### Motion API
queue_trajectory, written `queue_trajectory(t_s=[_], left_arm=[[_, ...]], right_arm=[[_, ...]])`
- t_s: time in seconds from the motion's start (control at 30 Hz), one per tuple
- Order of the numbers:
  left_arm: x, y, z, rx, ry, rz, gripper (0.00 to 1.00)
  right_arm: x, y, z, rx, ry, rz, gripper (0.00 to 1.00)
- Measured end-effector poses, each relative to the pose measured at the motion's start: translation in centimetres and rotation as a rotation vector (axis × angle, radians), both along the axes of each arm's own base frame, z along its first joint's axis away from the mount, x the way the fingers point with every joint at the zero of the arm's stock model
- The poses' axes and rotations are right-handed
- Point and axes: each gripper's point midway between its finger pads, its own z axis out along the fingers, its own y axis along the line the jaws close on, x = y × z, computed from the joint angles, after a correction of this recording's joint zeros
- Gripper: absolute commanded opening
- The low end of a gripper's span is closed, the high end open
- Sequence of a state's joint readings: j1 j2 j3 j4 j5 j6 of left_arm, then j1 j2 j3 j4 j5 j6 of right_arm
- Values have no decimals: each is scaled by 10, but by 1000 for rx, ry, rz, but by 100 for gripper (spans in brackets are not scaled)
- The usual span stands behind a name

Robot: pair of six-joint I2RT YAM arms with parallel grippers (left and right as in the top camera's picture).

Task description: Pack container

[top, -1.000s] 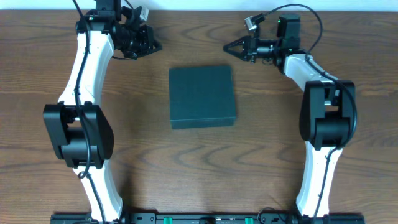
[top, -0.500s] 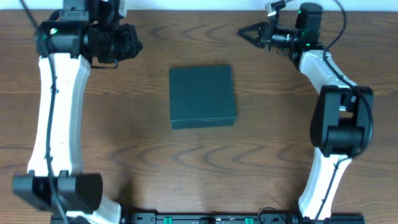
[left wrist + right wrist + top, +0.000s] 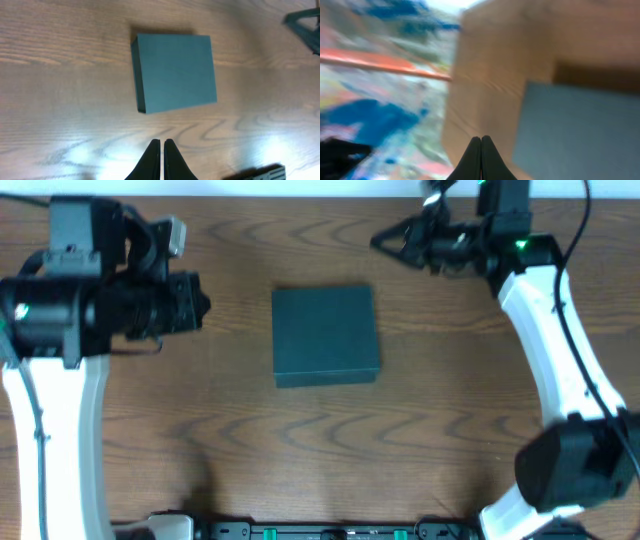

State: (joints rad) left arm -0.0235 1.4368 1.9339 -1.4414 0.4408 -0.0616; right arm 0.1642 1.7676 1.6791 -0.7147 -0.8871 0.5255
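The container is a matte dark, roughly square box lying closed on the middle of the wooden table. It also shows in the left wrist view and, blurred, in the right wrist view. My left gripper is raised well above the table to the left of the container, shut and empty. My right gripper is raised at the far right of the container, pointing left, shut and empty.
The wooden table lies all round the container. Its far edge runs along the top of the overhead view. The right wrist view is blurred and shows coloured floor beyond the table edge. The right gripper's tip shows in the left wrist view.
Both arms have lifted and swung outward. The left gripper moved down and left of the container's far corner; the right gripper stayed near the far edge. The container has not moved.
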Motion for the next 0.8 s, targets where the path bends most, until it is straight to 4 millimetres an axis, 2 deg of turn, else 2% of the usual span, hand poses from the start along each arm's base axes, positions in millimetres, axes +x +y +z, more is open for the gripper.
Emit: queue_trajectory(t_s=[0.17, 0.27, 0.4, 0.53, 0.6, 0.67, 0.8], left_arm=[[-44, 1, 26, 17, -102, -28, 6], [-77, 2, 29, 20, -156, -34, 6], [-106, 2, 17, 23, -182, -39, 6], [-127, 2, -7, 24, -185, -47, 6], [-134, 0, -21, 13, -181, -55, 6], [-141, -3, -35, -4, -170, -67, 6], [-156, -11, -70, -48, -126, -96, 6]], right_arm=[[-58, 18, 8, -211, -47, 44, 2], [-93, 14, 19, -329, -93, 44, 2], [-128, -3, 33, -455, -146, 10, 2], [-163, -21, 39, -531, -198, -12, 1], [-177, -29, 35, -547, -216, -24, 2], [-192, -38, 22, -559, -219, -33, 2], [-223, -60, -24, -567, -201, -69, 2]])
